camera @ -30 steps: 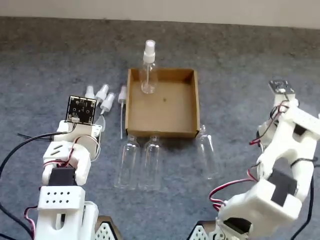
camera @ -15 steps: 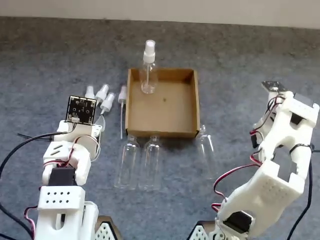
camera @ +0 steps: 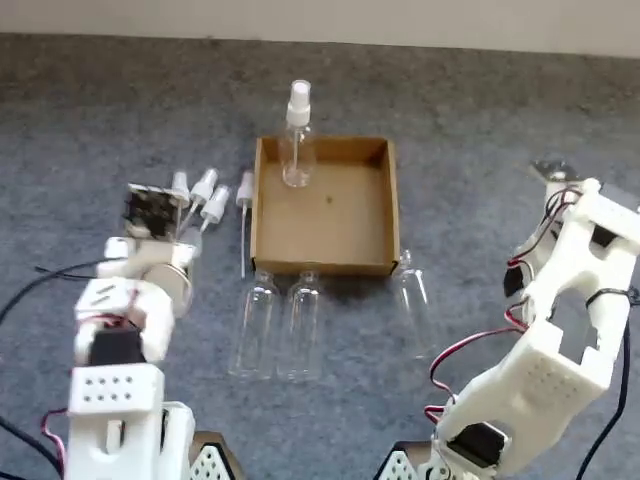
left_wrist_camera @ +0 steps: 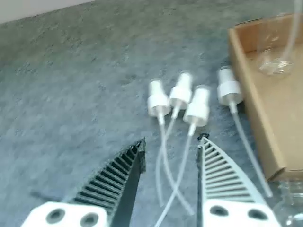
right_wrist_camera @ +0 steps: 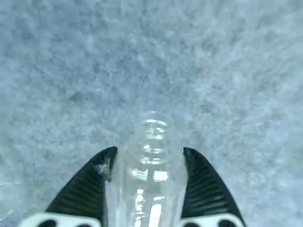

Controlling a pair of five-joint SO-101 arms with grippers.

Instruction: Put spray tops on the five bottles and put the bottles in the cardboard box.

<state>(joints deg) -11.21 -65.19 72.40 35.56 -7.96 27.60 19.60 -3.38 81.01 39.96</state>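
Observation:
Several white spray tops (left_wrist_camera: 181, 94) with long tubes lie side by side on the grey carpet, left of the cardboard box (camera: 325, 262). My left gripper (left_wrist_camera: 171, 143) hangs open just short of them, with their tubes running between its fingers. One clear bottle (camera: 297, 140) with a spray top stands in the box's far corner. Three uncapped bottles (camera: 300, 320) lie in front of the box. My right gripper (right_wrist_camera: 149, 153) is shut on another clear bottle (right_wrist_camera: 151, 165), neck pointing away, above the carpet at the right.
The left arm (camera: 125, 320) stands at the near left and the right arm (camera: 560, 300) at the near right. One lying bottle (camera: 415, 305) rests by the box's near right corner. Grey carpet surrounds the box.
The left arm has swung a little left and forward towards the spray tops. The right arm has shifted its pose and has now closed its gripper on a bottle.

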